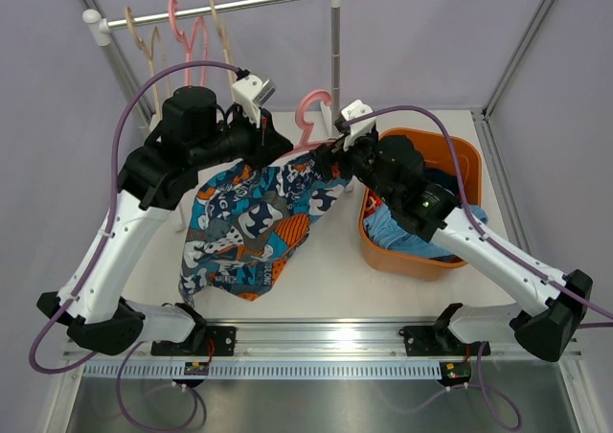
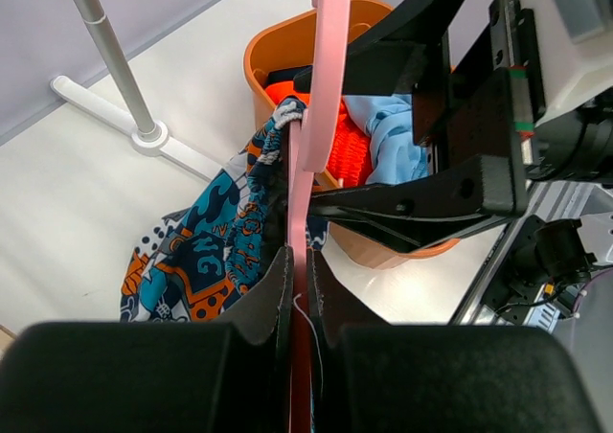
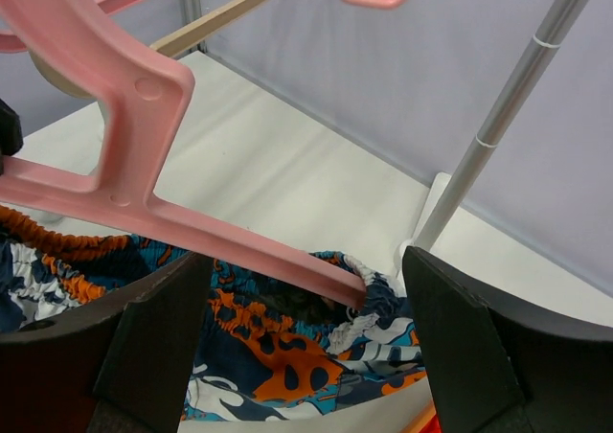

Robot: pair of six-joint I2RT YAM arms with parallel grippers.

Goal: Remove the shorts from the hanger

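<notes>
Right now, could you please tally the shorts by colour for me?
Multicolour print shorts: 1
Orange-red shorts: 1
Light blue shorts: 1
Dark navy shorts: 1
Total: 4

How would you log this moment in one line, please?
left gripper: shut on hanger | right gripper: open at hanger end | printed shorts: on hanger

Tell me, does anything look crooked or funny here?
Yes. The patterned shorts sag lopsided from the pink hanger, which is off the rail and clamped in the left gripper. Their waistband is snagged over one hanger tip between the open fingers of the right gripper, while the rest droops toward the table.
</notes>
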